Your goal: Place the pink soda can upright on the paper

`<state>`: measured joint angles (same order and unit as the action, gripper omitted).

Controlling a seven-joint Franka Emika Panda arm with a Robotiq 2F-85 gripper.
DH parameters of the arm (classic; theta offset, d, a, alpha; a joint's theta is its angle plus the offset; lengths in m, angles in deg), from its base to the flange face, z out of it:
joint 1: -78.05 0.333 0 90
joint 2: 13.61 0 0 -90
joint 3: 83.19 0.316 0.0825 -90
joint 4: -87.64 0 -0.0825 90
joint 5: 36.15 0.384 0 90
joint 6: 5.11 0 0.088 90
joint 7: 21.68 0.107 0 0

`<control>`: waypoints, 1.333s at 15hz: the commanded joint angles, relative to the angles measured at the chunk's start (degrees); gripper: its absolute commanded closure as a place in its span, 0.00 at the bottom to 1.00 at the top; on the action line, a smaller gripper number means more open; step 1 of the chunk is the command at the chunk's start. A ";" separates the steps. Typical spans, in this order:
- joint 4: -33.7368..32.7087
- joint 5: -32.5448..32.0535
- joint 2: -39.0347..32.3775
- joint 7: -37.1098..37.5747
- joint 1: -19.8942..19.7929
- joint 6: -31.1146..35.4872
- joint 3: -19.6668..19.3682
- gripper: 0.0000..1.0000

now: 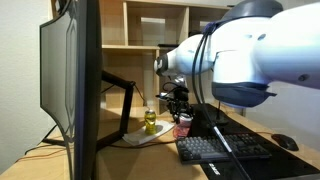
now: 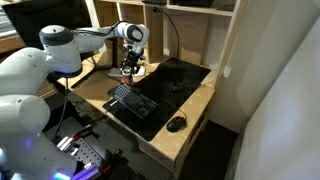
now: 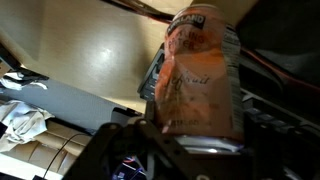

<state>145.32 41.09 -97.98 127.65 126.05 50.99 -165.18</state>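
Pink soda can (image 3: 198, 85) blocks wrist view; tool (image 1: 181, 110) clamps it, fingertips hidden.

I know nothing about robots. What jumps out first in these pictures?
The big white robot arm fills the upper right of an exterior view, reaching over a desk. Its gripper is shut on the pink soda can, which fills the wrist view. A dark monitor looms at the left, with a small yellow can past it and a black keyboard under the arm.
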 commanded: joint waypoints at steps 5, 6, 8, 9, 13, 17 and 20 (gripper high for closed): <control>1.30 0.01 -0.01 0.02 3.08 1.60 -0.84 0.53; 0.14 0.09 -0.01 0.00 2.73 0.88 -0.74 0.53; -2.81 0.78 0.64 -0.12 1.85 0.04 -0.30 0.53; -3.39 0.90 1.41 -0.38 1.91 -0.10 -0.11 0.53; -0.55 1.15 2.99 -0.26 3.17 -5.55 -1.11 0.53; 3.71 1.87 3.18 -0.21 4.06 -12.28 -1.42 0.53; 6.89 2.20 3.07 -0.22 5.73 -13.77 -0.41 0.53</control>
<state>147.39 41.70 -95.47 127.43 129.32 39.21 -166.36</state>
